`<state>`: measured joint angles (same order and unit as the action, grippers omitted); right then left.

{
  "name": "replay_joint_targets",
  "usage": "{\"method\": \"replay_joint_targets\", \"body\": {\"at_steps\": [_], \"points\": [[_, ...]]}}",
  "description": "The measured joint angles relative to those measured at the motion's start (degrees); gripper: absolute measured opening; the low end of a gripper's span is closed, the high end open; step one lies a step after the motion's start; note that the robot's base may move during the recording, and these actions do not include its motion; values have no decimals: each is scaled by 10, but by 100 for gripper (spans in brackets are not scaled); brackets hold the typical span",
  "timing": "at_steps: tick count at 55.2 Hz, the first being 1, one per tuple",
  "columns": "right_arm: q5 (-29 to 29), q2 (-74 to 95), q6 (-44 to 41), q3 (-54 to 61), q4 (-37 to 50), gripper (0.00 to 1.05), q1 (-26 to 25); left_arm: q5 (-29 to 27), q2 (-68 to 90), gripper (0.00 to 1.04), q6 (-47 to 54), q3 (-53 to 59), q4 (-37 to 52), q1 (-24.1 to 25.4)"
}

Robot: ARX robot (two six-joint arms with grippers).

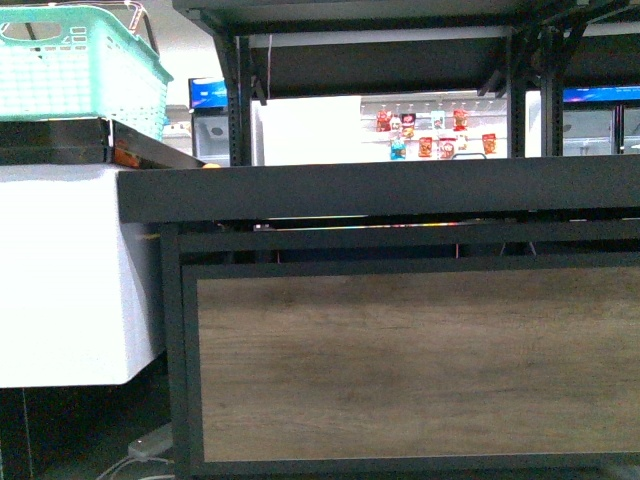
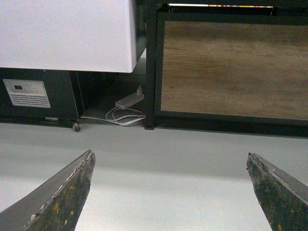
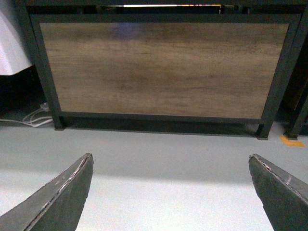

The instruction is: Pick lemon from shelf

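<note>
Facing white boxy cabinet (image 1: 70, 280) at left; yellow sliver (image 1: 210, 166) on tier's left end, lemon or not cannot tell; black metal-framed shelf (image 1: 400, 190) with brown wood-grain panel rightward; left gripper (image 2: 169, 155) splayed, empty, above grey floor (image 2: 154, 142); right gripper (image 3: 170, 156) likewise released.

A teal basket (image 1: 80, 75) tops the white cabinet (image 1: 60, 280); white cables (image 2: 126, 120) lie beneath it.

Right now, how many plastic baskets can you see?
1. A teal basket sits at the upper left of the front view, above the white cabinet. Others could be hidden on top of the shelf, which is seen edge-on.
</note>
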<state>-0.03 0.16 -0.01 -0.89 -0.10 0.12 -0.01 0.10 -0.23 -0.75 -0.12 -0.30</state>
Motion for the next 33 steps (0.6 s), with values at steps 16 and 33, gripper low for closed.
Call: {"method": "replay_joint_targets", "body": {"at_steps": [16,33], "points": [[0,0,0,0,0,97,0,0,0,97,0,0,0,0],[0,0,0,0,0,97,0,0,0,97,0,0,0,0]]}}
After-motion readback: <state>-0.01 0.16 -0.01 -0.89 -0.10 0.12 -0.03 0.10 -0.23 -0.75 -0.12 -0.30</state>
